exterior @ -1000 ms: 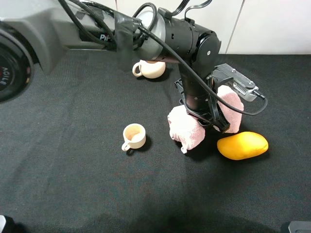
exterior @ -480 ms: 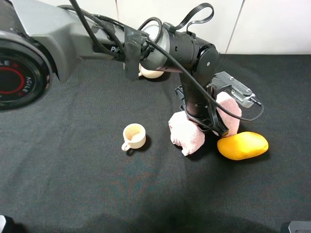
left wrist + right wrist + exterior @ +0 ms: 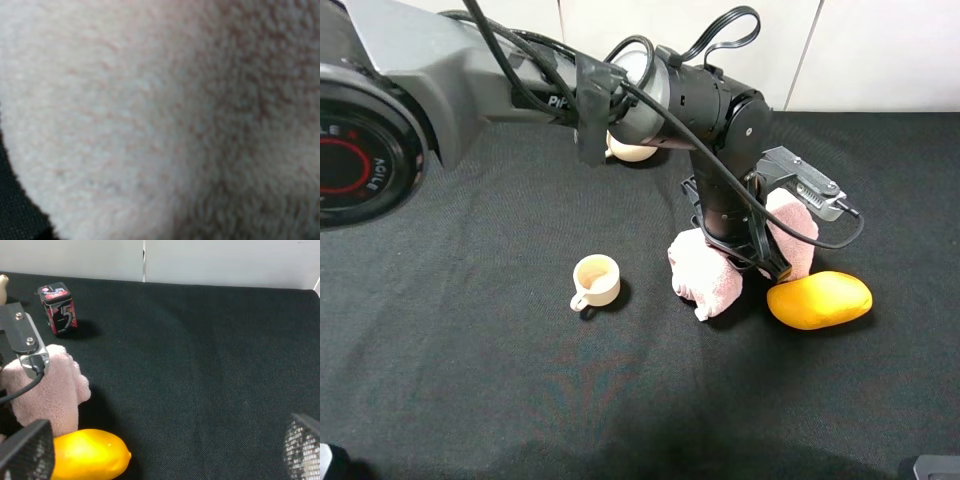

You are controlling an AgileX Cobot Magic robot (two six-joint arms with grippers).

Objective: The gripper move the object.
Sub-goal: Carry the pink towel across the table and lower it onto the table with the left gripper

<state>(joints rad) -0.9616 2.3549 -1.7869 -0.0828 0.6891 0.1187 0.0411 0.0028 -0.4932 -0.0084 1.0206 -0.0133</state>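
Currently the left tool (image 3: 752, 252) is clamped across the middle of the pink towel (image 3: 705, 272), with one lobe bulging out on each side of the jaws. The left wrist view shows only terry pile at close range. The towel is at centre-right of the bench (image 3: 470, 380), between the cup (image 3: 596, 280) and the yellow mango (image 3: 818, 299). The mango lies just beside one lobe. Whether the lower lobe rests on the bench or hangs just above it cannot be told. The right tool (image 3: 165, 455) has its fingers wide apart, holds nothing, and stands clear of the work.

Step in hand, as judged: the grasp is made and release is due. The next move calls for opening the left jaws to let go of the towel. The left tool should then back away from the towel, and should also avoid the cup.
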